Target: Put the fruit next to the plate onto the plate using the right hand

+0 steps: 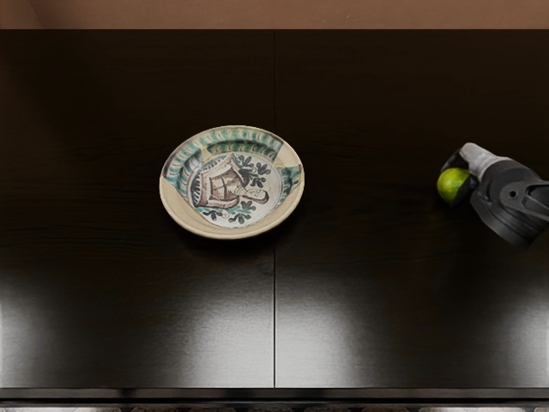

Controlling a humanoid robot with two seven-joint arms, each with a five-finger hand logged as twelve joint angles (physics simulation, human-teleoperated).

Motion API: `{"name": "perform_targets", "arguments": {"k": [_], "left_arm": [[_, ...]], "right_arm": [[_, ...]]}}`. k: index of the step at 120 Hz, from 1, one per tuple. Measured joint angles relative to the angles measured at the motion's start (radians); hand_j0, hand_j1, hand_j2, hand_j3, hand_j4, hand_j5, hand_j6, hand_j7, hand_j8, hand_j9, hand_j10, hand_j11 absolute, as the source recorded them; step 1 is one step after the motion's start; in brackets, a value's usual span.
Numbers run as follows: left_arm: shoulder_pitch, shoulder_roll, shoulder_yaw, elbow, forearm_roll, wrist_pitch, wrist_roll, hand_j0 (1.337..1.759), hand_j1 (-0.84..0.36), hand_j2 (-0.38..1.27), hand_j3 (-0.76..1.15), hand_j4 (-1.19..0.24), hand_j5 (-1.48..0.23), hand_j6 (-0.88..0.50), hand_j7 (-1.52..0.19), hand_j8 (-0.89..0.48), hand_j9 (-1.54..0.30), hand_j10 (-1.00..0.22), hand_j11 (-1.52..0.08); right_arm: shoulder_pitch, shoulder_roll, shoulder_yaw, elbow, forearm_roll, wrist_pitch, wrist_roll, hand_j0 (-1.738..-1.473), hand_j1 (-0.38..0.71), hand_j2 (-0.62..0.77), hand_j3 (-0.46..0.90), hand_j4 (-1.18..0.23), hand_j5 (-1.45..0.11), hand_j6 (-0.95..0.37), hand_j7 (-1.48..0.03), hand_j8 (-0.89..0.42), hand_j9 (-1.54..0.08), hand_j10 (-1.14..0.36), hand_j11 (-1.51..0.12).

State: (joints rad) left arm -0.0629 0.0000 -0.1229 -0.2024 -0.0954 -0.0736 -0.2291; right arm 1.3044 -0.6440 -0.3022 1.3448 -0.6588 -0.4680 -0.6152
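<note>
This looks like a simulated home dining setting: a dark, glossy wooden table [386,300] with a seam down its middle carries a hand-painted ceramic plate [171,202]. Beyond the far edge runs a plain brown band [274,13], too featureless to identify.

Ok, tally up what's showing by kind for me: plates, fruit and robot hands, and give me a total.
Plates: 1, the painted plate, with nothing on it.
Fruit: 1, the green fruit, far to the plate's right, gripped by the hand.
Robot hands: 1, the right hand, coming in from the right edge.
Total: 3
</note>
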Motion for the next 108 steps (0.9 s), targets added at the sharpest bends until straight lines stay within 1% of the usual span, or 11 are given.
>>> {"name": "perform_targets", "arguments": {"k": [24,73,86,95,104,108], "left_arm": [[0.001,0.0,0.0,0.0,-0.001,0.0,0.0,1.658,0.34,0.0,0.0,-0.01,-0.01,-0.01,-0.01,-0.01,-0.01,-0.01,-0.01],[0.011,0.0,-0.007,0.002,-0.001,0.0,0.0,1.658,0.34,0.0,0.0,-0.01,-0.01,-0.01,-0.01,-0.01,-0.01,-0.01,-0.01],[0.011,0.0,-0.006,0.006,-0.001,0.0,0.0,1.658,0.34,0.0,0.0,-0.01,-0.01,-0.01,-0.01,-0.01,-0.01,-0.01,-0.01],[0.011,0.0,-0.005,0.007,0.0,0.0,0.0,1.658,0.34,0.0,0.0,-0.01,-0.01,-0.01,-0.01,-0.01,-0.01,-0.01,-0.01],[0.011,0.0,-0.004,0.008,0.0,0.0,0.0,1.658,0.34,0.0,0.0,-0.01,-0.01,-0.01,-0.01,-0.01,-0.01,-0.01,-0.01],[0.011,0.0,-0.003,0.009,0.0,0.0,0.0,1.658,0.34,0.0,0.0,-0.01,-0.01,-0.01,-0.01,-0.01,-0.01,-0.01,-0.01]], "right_arm": [[0.041,-0.017,-0.007,0.032,0.032,0.006,0.0,-1.644,0.24,0.08,0.0,-0.39,-0.98,-0.25,-0.92,-0.25,-0.96,-0.46,-0.95],[0.157,-0.019,-0.006,0.119,0.126,0.016,0.0,-1.643,0.23,0.06,0.0,-0.37,-1.02,-0.24,-0.95,-0.24,-0.99,-0.45,-0.97],[0.19,0.001,-0.006,0.131,0.162,0.017,0.0,-1.643,0.24,0.07,0.0,-0.37,-1.03,-0.23,-0.96,-0.23,-1.0,-0.44,-0.98],[0.216,0.024,-0.006,0.137,0.191,0.017,0.001,-1.645,0.26,0.15,0.0,-0.37,-1.05,-0.23,-0.97,-0.21,-1.01,-0.43,-1.0],[0.243,0.05,-0.005,0.144,0.218,0.017,0.001,-1.645,0.27,0.15,0.0,-0.36,-1.07,-0.23,-0.97,-0.2,-1.02,-0.42,-1.01],[0.254,0.064,-0.005,0.145,0.228,0.016,0.002,-1.646,0.27,0.18,0.0,-0.37,-1.07,-0.23,-0.98,-0.21,-1.03,-0.42,-1.02]]}}
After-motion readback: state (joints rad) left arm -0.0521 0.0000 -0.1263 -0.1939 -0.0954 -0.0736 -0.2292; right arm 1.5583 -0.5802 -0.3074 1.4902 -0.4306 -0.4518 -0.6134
